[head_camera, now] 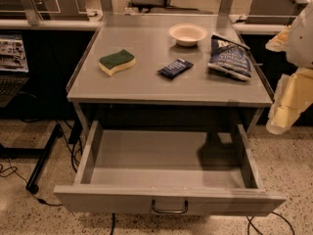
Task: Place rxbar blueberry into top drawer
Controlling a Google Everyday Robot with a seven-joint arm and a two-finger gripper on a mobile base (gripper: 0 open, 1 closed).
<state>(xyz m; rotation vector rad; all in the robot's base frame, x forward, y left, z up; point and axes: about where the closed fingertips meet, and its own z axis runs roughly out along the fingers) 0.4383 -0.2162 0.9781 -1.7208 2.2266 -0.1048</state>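
The rxbar blueberry (pixel 175 68), a small flat dark navy wrapper, lies on the grey table top (pixel 146 82) near its middle. The top drawer (pixel 166 168) stands pulled out wide below the table top, its inside bare, with a curved metal handle (pixel 169 208) on the front panel. My gripper (pixel 282 114) hangs at the right edge of the view, beside the table's right front corner, well to the right of the bar and above the floor. It holds nothing that I can see.
A green and yellow sponge (pixel 117 61) lies left of the bar. A white bowl (pixel 188 34) stands at the back. A crinkled blue chip bag (pixel 230 58) lies at the right. Cables run over the speckled floor (pixel 29 180).
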